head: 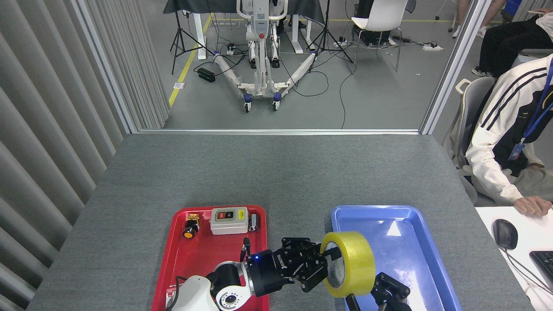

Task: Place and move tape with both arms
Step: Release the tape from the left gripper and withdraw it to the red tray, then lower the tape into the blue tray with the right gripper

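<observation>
The yellow tape [353, 263] stands on edge in the air over the left part of the blue tray [414, 255], its white core facing left. My left gripper [325, 265] comes in from the lower left and is shut on the tape, with fingers through the core and over the rim. My right gripper [382, 296] shows only its black fingertips at the bottom edge, spread apart just below and right of the roll, not touching it as far as I can see.
A red tray [203, 259] on the left holds a grey switch box [229, 220], a yellow push button [190, 226] and a small dark part. A seated person in a white jacket [510, 129] is at the right beside a white desk with a mouse [504, 233].
</observation>
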`<state>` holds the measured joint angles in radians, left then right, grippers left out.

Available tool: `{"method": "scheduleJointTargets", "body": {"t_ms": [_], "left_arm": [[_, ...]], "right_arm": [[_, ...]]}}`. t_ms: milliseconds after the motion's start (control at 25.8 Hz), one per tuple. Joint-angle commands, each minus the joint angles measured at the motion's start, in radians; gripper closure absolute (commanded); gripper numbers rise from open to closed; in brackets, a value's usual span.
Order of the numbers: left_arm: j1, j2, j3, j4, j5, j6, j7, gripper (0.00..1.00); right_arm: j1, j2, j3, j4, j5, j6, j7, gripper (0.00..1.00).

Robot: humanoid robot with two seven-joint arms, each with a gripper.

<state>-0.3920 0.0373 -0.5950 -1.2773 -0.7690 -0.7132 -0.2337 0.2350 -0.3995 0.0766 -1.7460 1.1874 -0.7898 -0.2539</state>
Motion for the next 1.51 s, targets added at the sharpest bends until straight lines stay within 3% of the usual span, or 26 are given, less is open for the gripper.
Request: {"method": "scheduleJointTargets", "body": {"t_ms": [0, 116, 155, 310, 620, 814, 930, 1047, 1124, 1240, 1473], "left_arm": [[0.002, 0.000, 0.000, -0.002, -0.003, -0.072, 0.005, 0.83], [0.002, -0.004, 0.006, -0.001, 0.002, -0.072, 0.013, 0.09], [0.002, -0.004, 0.011, -0.004, 0.005, -0.072, 0.019, 0.00], [-0.002, 0.004, 0.046, -0.013, 0.005, -0.055, 0.016, 0.00], [0.104, 0.070, 0.319, -0.057, 0.034, 0.110, 0.054, 0.00], [0.266, 0.090, 0.546, -0.157, -0.010, 0.104, 0.231, 0.00], [0.334, 0.087, 0.598, -0.240, -0.233, 0.150, 0.306, 0.01], [0.386, 0.076, 0.589, -0.304, -0.527, 0.417, 0.332, 0.01], [0.420, 0.075, 0.541, -0.315, -0.648, 0.597, 0.341, 0.00], [0.446, 0.088, 0.511, -0.327, -0.670, 0.745, 0.390, 0.00], [0.447, 0.101, 0.509, -0.327, -0.636, 0.755, 0.395, 0.00]], "right_arm": [[0.000, -0.001, -0.006, 0.000, 0.000, 0.004, -0.001, 0.98], [0.001, -0.001, -0.017, 0.000, -0.002, 0.004, -0.001, 1.00], [0.001, -0.001, -0.029, 0.000, -0.003, 0.004, -0.001, 1.00], [0.006, 0.004, -0.116, 0.011, -0.008, 0.004, -0.001, 1.00], [0.003, -0.013, -0.207, 0.014, 0.017, 0.004, 0.035, 1.00], [-0.013, -0.042, -0.259, 0.016, 0.023, 0.004, 0.217, 1.00], [-0.033, -0.055, -0.261, 0.016, 0.021, 0.044, 0.461, 1.00], [-0.071, -0.056, -0.258, 0.016, 0.021, 0.101, 0.677, 1.00], [-0.100, -0.056, -0.251, 0.016, 0.023, 0.147, 0.805, 1.00], [-0.154, -0.079, -0.221, 0.017, 0.058, 0.258, 0.950, 1.00], [-0.286, -0.107, -0.020, 0.102, 0.204, 0.376, 1.006, 1.00]]}}
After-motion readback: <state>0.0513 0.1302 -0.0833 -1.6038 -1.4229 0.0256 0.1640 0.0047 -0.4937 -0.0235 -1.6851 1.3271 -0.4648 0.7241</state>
